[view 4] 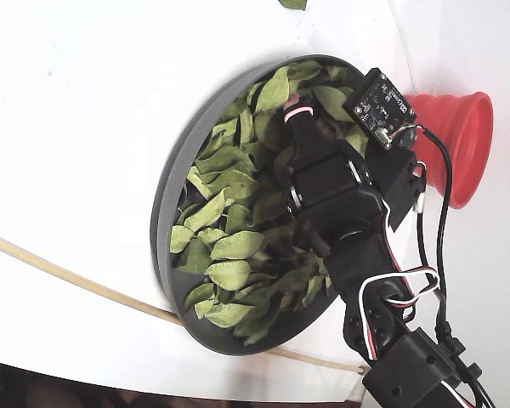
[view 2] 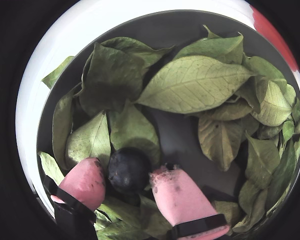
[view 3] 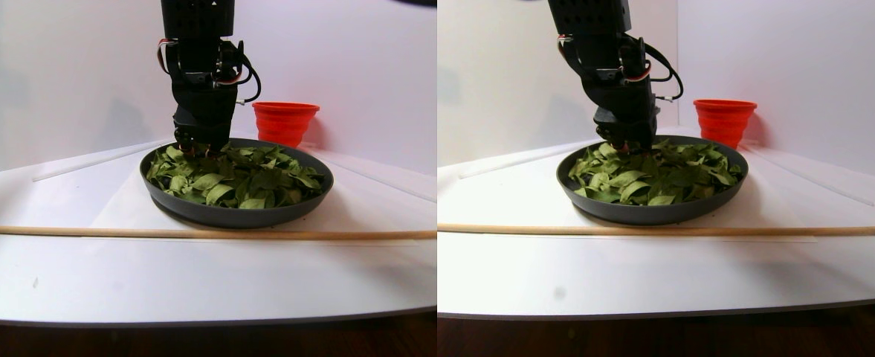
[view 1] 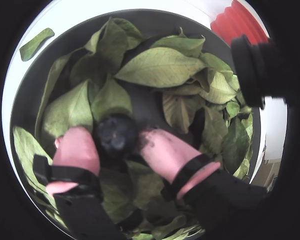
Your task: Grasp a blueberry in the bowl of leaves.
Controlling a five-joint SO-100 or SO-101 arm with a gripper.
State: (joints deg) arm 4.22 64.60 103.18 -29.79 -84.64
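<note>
A dark round blueberry (view 1: pixel 115 135) lies on the leaves (view 1: pixel 160 67) in the dark-grey bowl (view 1: pixel 155 15). My gripper (view 1: pixel 115 136) is down in the bowl with its pink fingertips (view 1: pixel 77 145) on both sides of the berry, closing on it. The other wrist view shows the same: blueberry (view 2: pixel 129 170) between the pads of the gripper (view 2: pixel 128 167), over leaves (view 2: pixel 195 82) in the bowl (view 2: pixel 165 25). In the stereo pair view the gripper (view 3: pixel 199 149) dips into the back left of the bowl (view 3: pixel 236 216); the berry is hidden there.
A red cup (view 3: pixel 285 123) stands behind the bowl, also in the fixed view (view 4: pixel 459 144). A thin wooden stick (view 3: pixel 184 233) lies across the white table in front of the bowl. A loose leaf (view 1: pixel 36 42) lies outside the rim.
</note>
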